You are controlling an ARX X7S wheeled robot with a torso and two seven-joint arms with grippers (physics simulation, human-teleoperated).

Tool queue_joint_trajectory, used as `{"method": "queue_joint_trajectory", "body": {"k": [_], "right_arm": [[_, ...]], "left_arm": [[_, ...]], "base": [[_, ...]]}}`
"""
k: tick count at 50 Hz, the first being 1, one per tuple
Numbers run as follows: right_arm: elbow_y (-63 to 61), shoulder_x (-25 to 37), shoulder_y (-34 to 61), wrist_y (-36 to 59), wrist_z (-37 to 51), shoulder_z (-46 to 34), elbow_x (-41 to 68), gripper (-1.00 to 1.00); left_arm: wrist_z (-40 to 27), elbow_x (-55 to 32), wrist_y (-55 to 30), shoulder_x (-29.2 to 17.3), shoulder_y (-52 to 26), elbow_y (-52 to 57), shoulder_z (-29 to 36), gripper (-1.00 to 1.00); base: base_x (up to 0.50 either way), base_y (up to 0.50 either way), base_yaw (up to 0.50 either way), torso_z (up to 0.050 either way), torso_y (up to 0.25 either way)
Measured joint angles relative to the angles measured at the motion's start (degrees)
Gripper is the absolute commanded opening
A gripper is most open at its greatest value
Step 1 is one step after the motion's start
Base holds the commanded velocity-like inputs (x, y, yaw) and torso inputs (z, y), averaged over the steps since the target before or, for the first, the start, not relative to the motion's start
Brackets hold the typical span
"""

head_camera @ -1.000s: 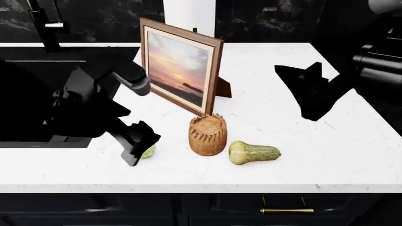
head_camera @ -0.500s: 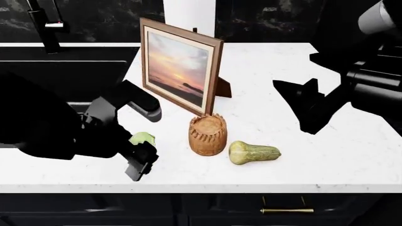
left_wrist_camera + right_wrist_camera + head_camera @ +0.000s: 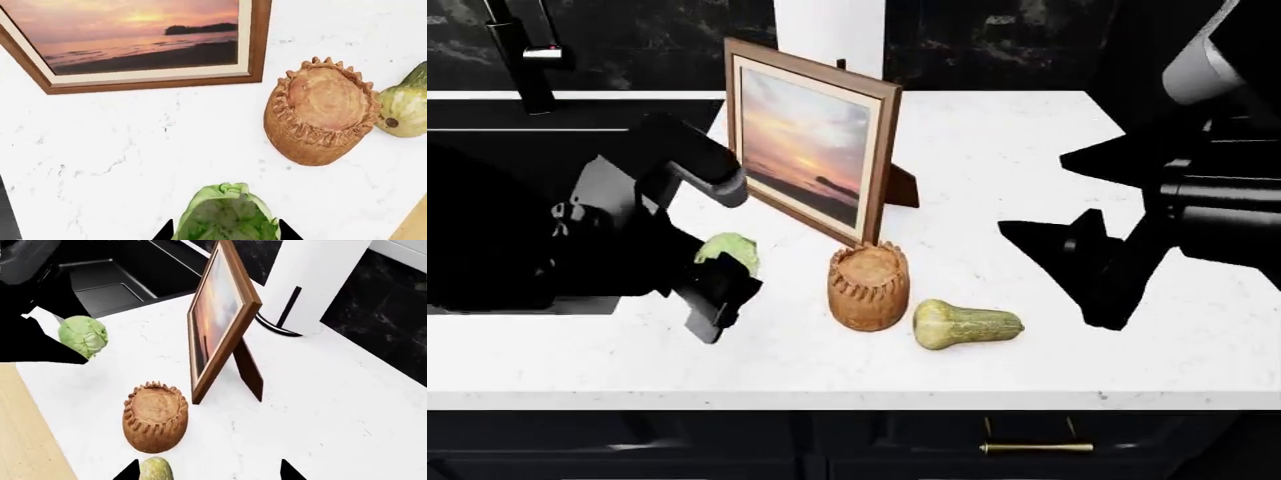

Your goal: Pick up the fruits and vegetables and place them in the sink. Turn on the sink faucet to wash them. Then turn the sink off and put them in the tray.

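Observation:
My left gripper (image 3: 723,278) is shut on the pale green cabbage (image 3: 729,249) and holds it just above the white counter, left of the pie. In the left wrist view the cabbage (image 3: 227,215) fills the gap between the black fingertips (image 3: 163,233). The yellowish-green squash (image 3: 965,325) lies on the counter right of the pie. My right gripper (image 3: 1061,268) is open and empty, hovering right of the squash, which shows beside one fingertip in the right wrist view (image 3: 155,471). The black sink (image 3: 601,130) and faucet (image 3: 523,55) are at the back left. The tray is out of view.
A brown crimped pie (image 3: 869,287) stands between the cabbage and the squash. A framed sunset picture (image 3: 811,137) stands on its easel behind the pie. A white upright roll (image 3: 827,28) is at the back wall. The counter's front edge (image 3: 854,398) is close.
My left gripper has lifted the cabbage off the counter, up and toward the sink. My right arm has come down and closer to the squash.

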Motion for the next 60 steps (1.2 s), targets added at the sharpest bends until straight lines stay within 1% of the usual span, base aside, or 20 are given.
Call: {"method": "queue_joint_trajectory", "body": {"k": [7,12,17,22,35,52,53,60], "right_arm": [[2.2,-1.1,4.6,-1.6,-15.3,-10.2,-10.4,1.00],[4.5,-2.5,7.0,-4.3,-24.7,-17.7,-17.7,1.00],[7.4,-4.4,8.1,-7.7,-32.0,-24.0,-23.8,1.00],[9.8,-6.0,8.1,-10.9,-37.3,-29.2,-28.6,1.00],[14.3,-9.6,5.6,-16.7,-44.8,-37.6,-35.1,1.00],[14.9,-11.1,1.9,-19.0,-47.4,-42.9,-37.6,1.00],[14.9,-11.2,1.8,-19.1,-47.4,-43.0,-37.8,-1.00],[15.6,-11.2,1.9,-20.0,-46.7,-43.7,-40.1,-1.00]], "left_arm": [[-1.2,-2.5,2.2,-2.4,-3.1,1.5,-3.5,-1.00],[-1.6,-3.4,3.6,-3.6,-5.3,2.1,-5.8,-1.00],[-0.8,-2.8,4.8,-4.6,-7.0,3.1,-7.6,-1.00],[-0.7,-2.6,5.9,-5.4,-8.3,4.0,-9.0,-1.00],[-3.2,-5.6,8.3,-6.6,-9.8,4.2,-11.3,-1.00],[-5.0,-7.6,9.3,-7.4,-9.9,5.1,-11.8,-1.00],[-5.1,-7.7,9.4,-7.5,-9.9,5.2,-11.8,-1.00],[-5.4,-8.0,9.7,-7.9,-9.6,5.5,-11.7,-1.00]], "base": [[0.00,0.00,0.00,0.000,0.000],[0.00,0.00,0.00,0.000,0.000],[0.00,0.00,0.00,0.000,0.000],[0.00,0.00,0.00,0.000,0.000],[0.00,0.00,0.00,0.000,0.000],[0.00,0.00,0.00,0.000,0.000],[0.00,0.00,0.00,0.000,0.000],[0.00,0.00,0.00,0.000,0.000]]}}
